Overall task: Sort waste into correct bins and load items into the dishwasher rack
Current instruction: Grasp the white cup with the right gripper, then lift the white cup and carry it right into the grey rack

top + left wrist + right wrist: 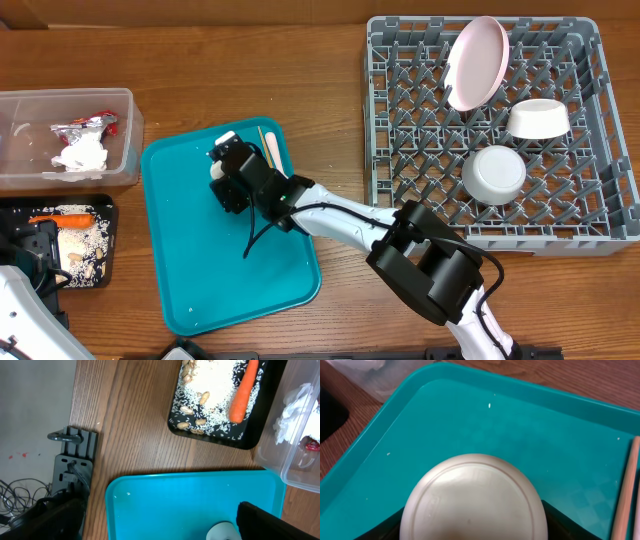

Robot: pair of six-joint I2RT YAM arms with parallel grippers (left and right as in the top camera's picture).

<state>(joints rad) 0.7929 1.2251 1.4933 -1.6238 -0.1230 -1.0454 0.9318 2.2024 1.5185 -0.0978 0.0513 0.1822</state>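
The right arm is stretching left across the table, its gripper (226, 168) tilting down onto the teal tray (210, 280) and pinching the upturned cup (472, 497) beside the fork (271, 147). The left gripper (38, 258) is hanging spread wide, empty, by the black tray (98, 212).

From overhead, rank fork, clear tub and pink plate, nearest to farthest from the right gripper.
1. Fork, beside the right gripper on the teal tray.
2. Clear tub, to the left.
3. Pink plate, in the rack, upper right.
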